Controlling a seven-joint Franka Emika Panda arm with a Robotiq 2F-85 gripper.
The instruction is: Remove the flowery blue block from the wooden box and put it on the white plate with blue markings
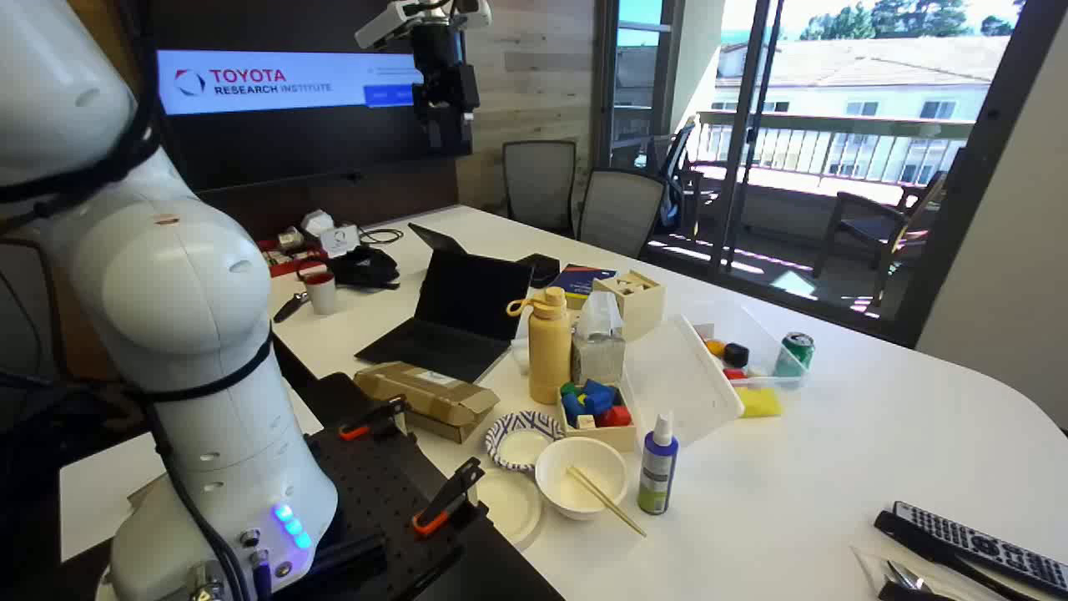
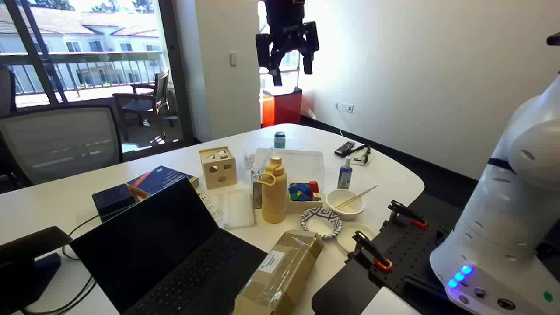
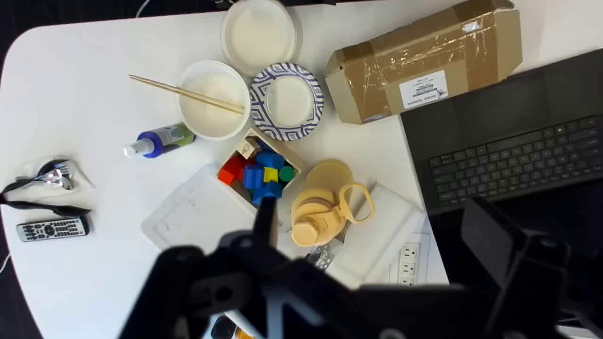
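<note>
The small wooden box (image 3: 286, 151) is full of coloured blocks and shows in both exterior views (image 1: 613, 439) (image 2: 302, 204). Several blue blocks lie in it; the ridged one (image 3: 253, 176) at its middle looks like the flowery blue block, but I cannot be sure. The white plate with blue markings (image 3: 282, 133) lies right beside the box and also shows in both exterior views (image 1: 499, 430) (image 2: 321, 212). My gripper (image 2: 292, 76) is high above the table, fingers wide apart with nothing between them. In the wrist view its fingers (image 3: 374, 214) frame the yellow bottle and white items far below.
A tall yellow bottle (image 1: 549, 355) stands close to the box. A white bowl (image 3: 212, 117) with chopsticks, a plain white plate (image 3: 258, 35) and a spray bottle (image 1: 658, 472) are nearby. A cardboard box (image 2: 282, 271), laptop (image 1: 467, 313), tissue box (image 1: 598, 357) and plastic bin (image 1: 684, 384) surround them.
</note>
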